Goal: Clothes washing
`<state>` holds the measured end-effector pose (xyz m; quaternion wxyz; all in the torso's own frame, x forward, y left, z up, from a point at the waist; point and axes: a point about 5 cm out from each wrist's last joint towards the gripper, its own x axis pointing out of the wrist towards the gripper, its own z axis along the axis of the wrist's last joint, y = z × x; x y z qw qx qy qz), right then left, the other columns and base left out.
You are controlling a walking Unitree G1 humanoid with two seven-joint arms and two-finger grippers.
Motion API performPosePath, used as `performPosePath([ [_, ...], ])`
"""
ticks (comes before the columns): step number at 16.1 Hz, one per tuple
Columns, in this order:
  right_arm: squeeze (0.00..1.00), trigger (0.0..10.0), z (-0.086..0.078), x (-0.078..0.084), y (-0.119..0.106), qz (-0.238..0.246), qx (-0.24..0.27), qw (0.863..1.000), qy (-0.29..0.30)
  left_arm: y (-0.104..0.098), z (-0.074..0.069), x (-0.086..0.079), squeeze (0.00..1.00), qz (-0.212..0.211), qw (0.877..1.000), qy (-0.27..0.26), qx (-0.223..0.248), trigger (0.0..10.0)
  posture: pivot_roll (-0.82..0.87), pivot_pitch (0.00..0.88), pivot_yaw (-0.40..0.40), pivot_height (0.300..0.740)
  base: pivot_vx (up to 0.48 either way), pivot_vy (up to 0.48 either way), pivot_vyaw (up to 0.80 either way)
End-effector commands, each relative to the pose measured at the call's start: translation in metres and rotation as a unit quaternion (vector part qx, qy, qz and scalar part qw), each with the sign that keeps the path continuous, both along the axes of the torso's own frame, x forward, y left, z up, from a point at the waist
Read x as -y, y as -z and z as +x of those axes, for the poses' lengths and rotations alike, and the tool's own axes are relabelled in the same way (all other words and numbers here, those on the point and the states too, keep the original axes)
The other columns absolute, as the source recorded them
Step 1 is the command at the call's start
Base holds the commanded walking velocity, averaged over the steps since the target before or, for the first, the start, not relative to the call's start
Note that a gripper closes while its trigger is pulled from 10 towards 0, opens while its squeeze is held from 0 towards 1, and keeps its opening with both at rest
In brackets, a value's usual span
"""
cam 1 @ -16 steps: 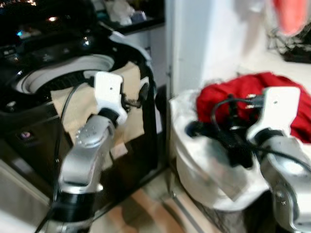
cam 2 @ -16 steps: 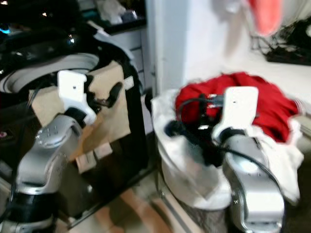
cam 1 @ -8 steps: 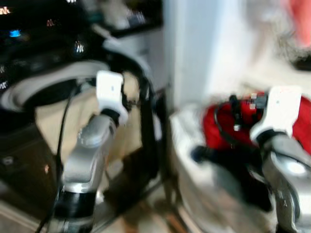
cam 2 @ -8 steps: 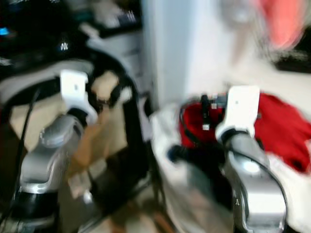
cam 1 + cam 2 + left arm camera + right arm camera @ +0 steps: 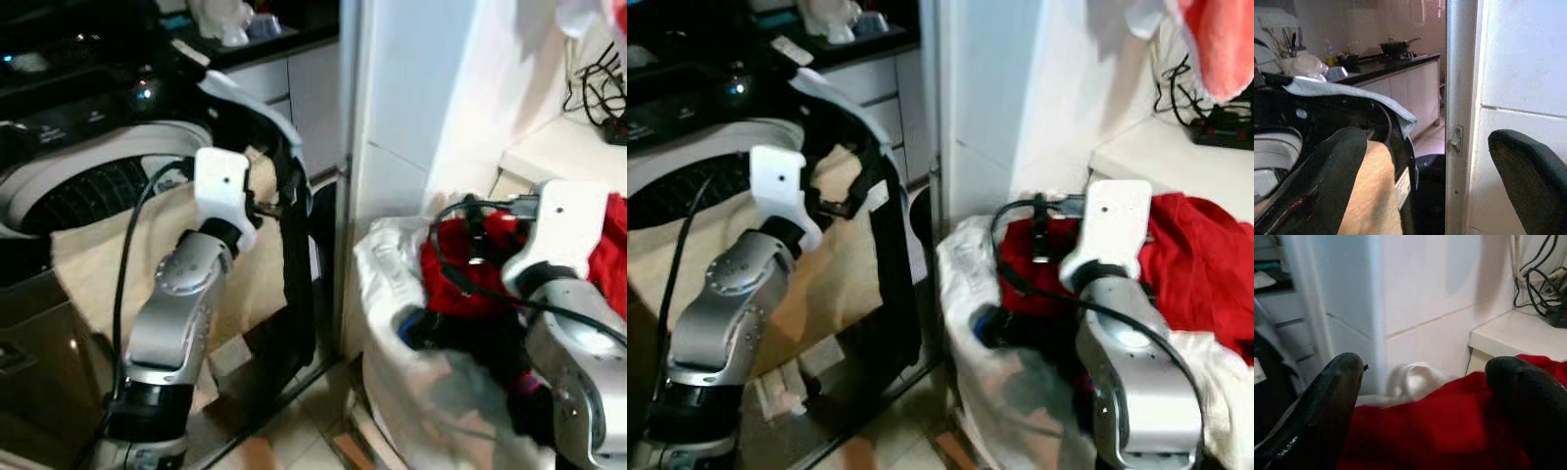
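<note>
On your left stands the top-loading washing machine (image 5: 93, 186), drum open, with a tan cloth (image 5: 127, 264) draped over its front rim and hanging down the front. Your left gripper (image 5: 1444, 171) is raised in front of that rim, jaws wide apart and holding nothing; through its wrist camera you look past the machine's dark edge toward a white door frame (image 5: 1459, 98). Further right, past the white wall, sits the laundry basket (image 5: 402, 323) lined with pale fabric, and the red garment (image 5: 1185, 264) lies heaped on top of it, spilling toward the right. Your right gripper (image 5: 1435, 406) hovers just above the red garment, jaws fully spread, nothing between them; the fingers (image 5: 1327, 401) straddle the red fabric without yet pressing into it. Judgement: the step in hand looks like the first pick from the basket. Lower the right gripper straight into the thickest fold of red, not the thin edge, so the jaws close on bunched cloth and not on the basket's pale liner beneath. Lift high enough to clear the basket rim before swinging left, since a trailing sleeve could drag the liner out. Keep the left gripper clear of the drum mouth, or use it to hold the tan cloth aside. Writing: the machine's panel shows small lights, a small tag sits on its dark edge, and the liner carries faint marks; none is legible.
</note>
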<state>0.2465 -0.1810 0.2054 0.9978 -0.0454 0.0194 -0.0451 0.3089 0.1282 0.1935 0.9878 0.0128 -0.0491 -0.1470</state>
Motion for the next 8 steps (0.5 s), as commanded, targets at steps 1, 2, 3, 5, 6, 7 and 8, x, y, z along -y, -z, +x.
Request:
performPosePath([
  [1,0.0,10.0,-0.0023,0.0005,-0.0019,0.003,0.002,1.0,0.003,-0.001,0.0011,-0.0004,0.0,0.007,1.0,0.0,0.003,10.0,-0.14,0.0,0.063,0.74,0.0,0.472,-0.79],
  [2,0.0,10.0,-0.0024,0.0007,-0.002,0.004,0.002,1.0,0.003,-0.0009,0.0012,0.0,0.0,0.006,1.0,0.001,0.003,10.0,-0.14,0.0,0.064,0.74,0.0,0.472,-0.79],
  [3,0.0,10.0,-0.0024,0.0008,-0.0021,0.004,0.002,1.0,0.004,-0.0006,0.0014,0.0004,0.0,0.007,1.0,0.001,0.003,10.0,-0.14,0.0,0.065,0.74,0.0,0.472,-0.79],
  [5,0.0,10.0,-0.0023,0.0007,-0.0022,0.004,0.003,1.0,0.004,0.0003,0.0017,0.0002,0.0,0.009,1.0,0.001,0.001,10.0,-0.14,0.0,0.066,0.74,0.0,0.472,-0.39],
  [6,0.0,10.0,-0.0022,0.0007,-0.0022,0.003,0.003,1.0,0.003,0.0006,0.0019,0.0,0.0,0.009,1.0,0.0,0.0,10.0,-0.14,0.0,0.065,0.74,0.0,0.476,0.0],
  [7,0.0,10.0,-0.0022,0.0007,-0.0022,0.002,0.002,1.0,0.002,0.0007,0.0019,0.0,0.0,0.009,1.0,0.0,0.0,10.0,-0.14,0.0,0.065,0.74,0.0,0.476,0.0],
  [8,0.0,10.0,-0.0008,-0.0004,-0.0036,-0.001,0.004,1.0,-0.006,0.0026,0.0025,-0.001,0.0,0.034,0.999,-0.016,-0.002,10.0,-0.14,0.0,0.059,0.74,0.0,-0.409,0.0],
])
